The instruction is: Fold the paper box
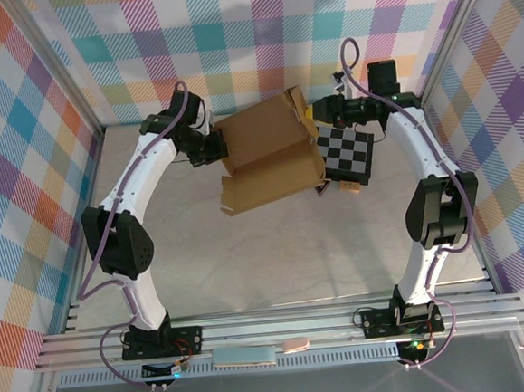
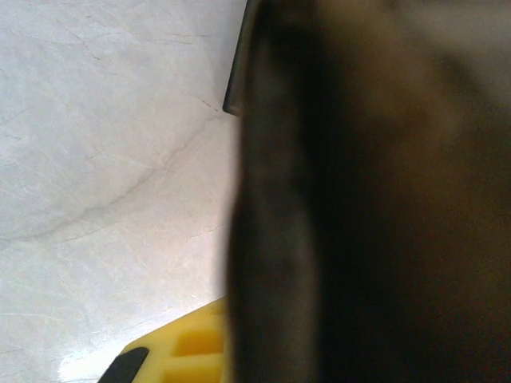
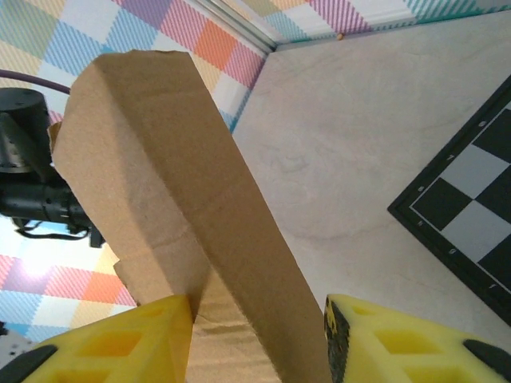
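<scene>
Judging by its raised panels, you have the paper box [image 1: 273, 163] roughly half folded near the table's [image 1: 249, 261] far edge, with the closing left to do. Your left gripper [image 1: 215, 148] is pinched shut on its left edge. Your right gripper [image 3: 255, 319] straddles an upright flap, jaws partly open and gripping nothing.

L wrist cam: a dark brown blur [image 2: 375, 199] from 12 to 6 o'clock, too close, I cannot tell what it is. One yellow finger [image 2: 188, 351] is cut off at 6. Top cam: left gripper [image 1: 218, 150] tips are hidden at the paper box [image 1: 272, 154] edge. R wrist cam: fingers [image 3: 120, 343] and box cut at 6, checkered board [image 3: 463, 215] cut at 3.
</scene>
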`<state>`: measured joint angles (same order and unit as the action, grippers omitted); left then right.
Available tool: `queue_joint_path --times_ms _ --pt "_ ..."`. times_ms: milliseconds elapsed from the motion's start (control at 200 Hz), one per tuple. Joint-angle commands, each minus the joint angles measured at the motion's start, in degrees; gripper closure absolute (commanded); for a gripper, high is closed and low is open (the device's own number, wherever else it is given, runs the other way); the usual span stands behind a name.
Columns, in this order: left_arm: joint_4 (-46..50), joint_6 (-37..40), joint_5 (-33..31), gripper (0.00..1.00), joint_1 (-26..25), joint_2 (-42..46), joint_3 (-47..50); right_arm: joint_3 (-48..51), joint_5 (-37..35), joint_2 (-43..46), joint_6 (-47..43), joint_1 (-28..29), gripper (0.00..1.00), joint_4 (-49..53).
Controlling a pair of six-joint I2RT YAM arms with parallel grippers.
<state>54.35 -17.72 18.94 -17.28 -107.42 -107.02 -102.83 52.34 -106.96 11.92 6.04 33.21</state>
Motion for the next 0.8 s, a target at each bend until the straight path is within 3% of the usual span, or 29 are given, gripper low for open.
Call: queue_joint_path --times_ms 0,595,795 --pt "1.69 1.46 1.72 1.00 -0.65 -0.16 -2.32 -2.26 -6.23 1.40 -5.29 1.55 0.53 3.75" --pt "3.35 2.95 0.48 1.00 -1.43 0.98 -2.67 -7.55 -21.79 0.52 -12.06 8.41 0.54 9.62" --pt "3.48 3.18 0.05 1.00 -1.97 1.62 -2.59 -7.54 -26.41 0.52 -13.37 10.89 0.62 9.81"
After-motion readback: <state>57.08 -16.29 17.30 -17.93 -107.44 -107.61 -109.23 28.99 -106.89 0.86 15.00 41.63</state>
